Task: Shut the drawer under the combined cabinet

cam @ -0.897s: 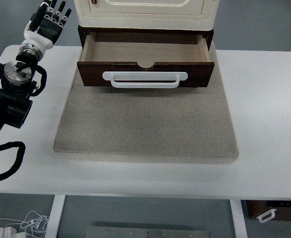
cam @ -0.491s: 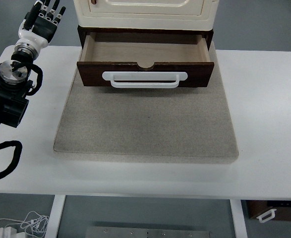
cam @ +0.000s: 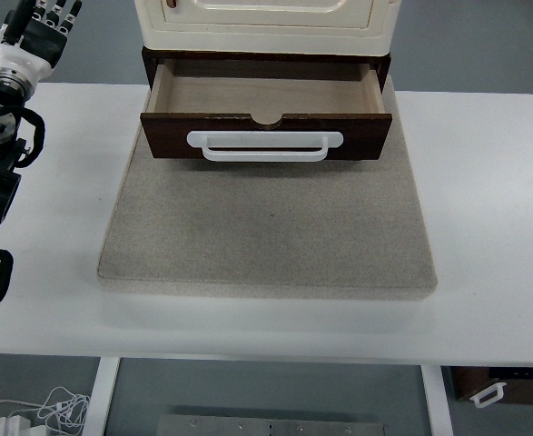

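The drawer (cam: 266, 113) is pulled out from under the cream cabinet (cam: 266, 23) at the far edge of the table (cam: 493, 227). It is brown, looks bare inside, and has a white handle (cam: 264, 145) on its front. The cabinet sits at the back of a gray mat (cam: 266, 227) in the middle of the table. The left hand (cam: 32, 27) is up by the far left corner, well apart from the drawer. Its fingers (cam: 53, 7) run off the top edge, so I cannot tell if they are spread or curled.

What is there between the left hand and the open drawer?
Top view: only bare white table and the grey mat's corner lie between the left hand and the drawer.
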